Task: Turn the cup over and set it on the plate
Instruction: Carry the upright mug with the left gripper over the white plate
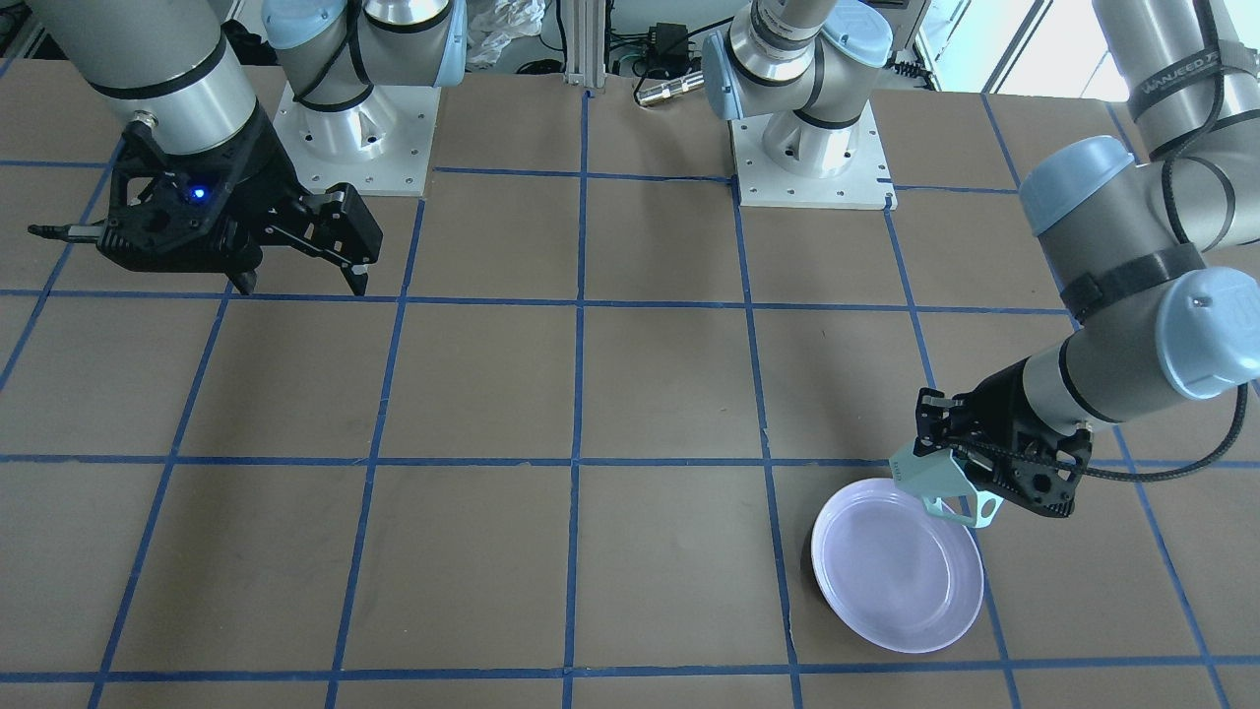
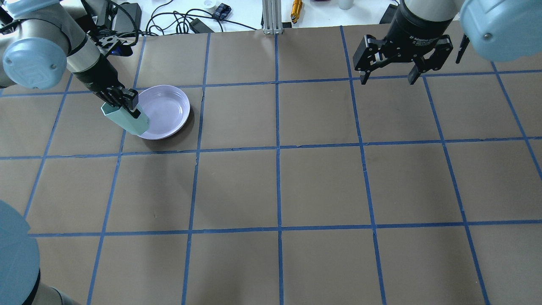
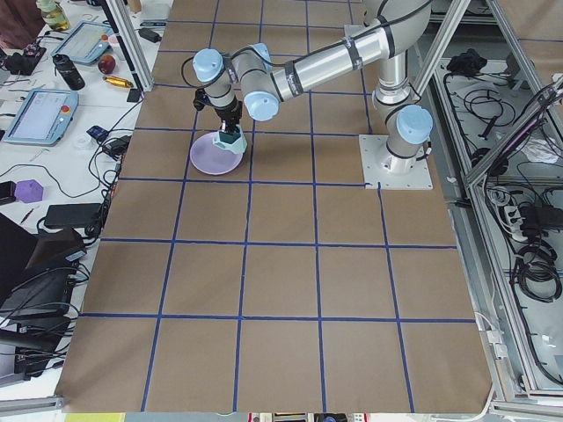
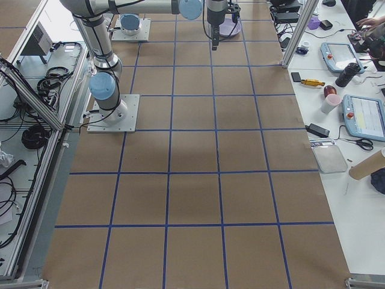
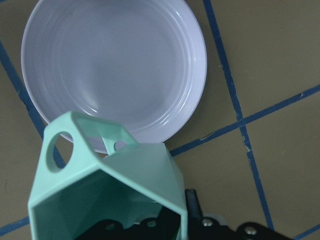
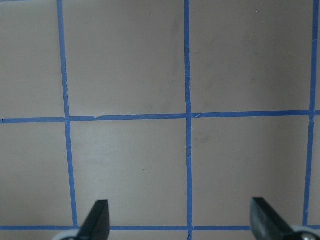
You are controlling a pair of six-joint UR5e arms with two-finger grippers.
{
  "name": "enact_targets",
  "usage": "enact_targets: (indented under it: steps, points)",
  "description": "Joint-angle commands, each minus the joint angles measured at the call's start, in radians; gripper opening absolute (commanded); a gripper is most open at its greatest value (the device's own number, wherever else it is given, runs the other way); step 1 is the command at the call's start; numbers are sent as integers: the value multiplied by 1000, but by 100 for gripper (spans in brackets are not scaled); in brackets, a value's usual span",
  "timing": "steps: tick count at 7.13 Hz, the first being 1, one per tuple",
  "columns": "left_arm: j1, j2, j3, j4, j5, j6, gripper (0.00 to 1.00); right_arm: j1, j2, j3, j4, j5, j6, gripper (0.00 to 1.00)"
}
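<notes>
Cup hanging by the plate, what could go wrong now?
The cup hangs tilted over the plate's rim, not its middle, so if let go here it may tip off onto the table. Its handle points toward the plate and could bump the rim and nudge the plate as the left jaws lower it.

Plate (image 2: 169,111) sits far-L on table (image 2: 322,186), on the side away from my base. Cup (image 2: 127,120), gripped in my L gripper (image 2: 125,103), hangs tilted over plate's L rim, handle over the rim; touching or not, can't tell. My R gripper (image 2: 388,79) is over table's far-R, well apart from both.
</notes>
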Motion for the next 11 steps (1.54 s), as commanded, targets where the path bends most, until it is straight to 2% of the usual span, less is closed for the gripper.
enact_targets:
  steps: [1,5,6,11]
  points:
    - [-24,-24,-4,44,2,7,0,0,0,0,0,0,1,100]
    - [-91,-81,-33,289,40,14,0,0,0,0,0,1,1,100]
    - [-97,-85,-54,347,96,22,0,0,0,0,0,1,1,100]
    - [-97,-107,-88,360,100,14,0,0,0,0,0,0,0,100]
